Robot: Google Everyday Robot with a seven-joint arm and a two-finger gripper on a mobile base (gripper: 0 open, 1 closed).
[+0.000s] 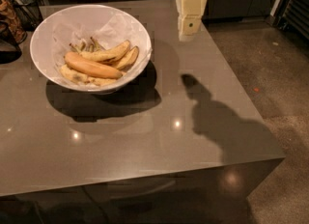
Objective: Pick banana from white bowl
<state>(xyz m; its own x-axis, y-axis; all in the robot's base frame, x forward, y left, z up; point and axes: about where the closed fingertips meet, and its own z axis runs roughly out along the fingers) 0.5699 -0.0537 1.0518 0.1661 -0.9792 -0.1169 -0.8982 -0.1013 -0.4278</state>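
The white bowl (50, 30), wide and lined with crinkled white paper, sits at the back left of the grey table (145, 136). Several bananas lie in it; the topmost banana (91, 66) is orange-yellow and lies across the others. My gripper (186, 35) hangs from the top of the camera view, above the table to the right of the bowl and apart from it. It is a cream-coloured block seen side-on, with nothing seen in it.
A wire basket (21, 6) and dark cabinets stand behind the table. The table's right edge drops to a speckled floor (280, 73). The arm's shadow (217, 117) falls on the table's right part.
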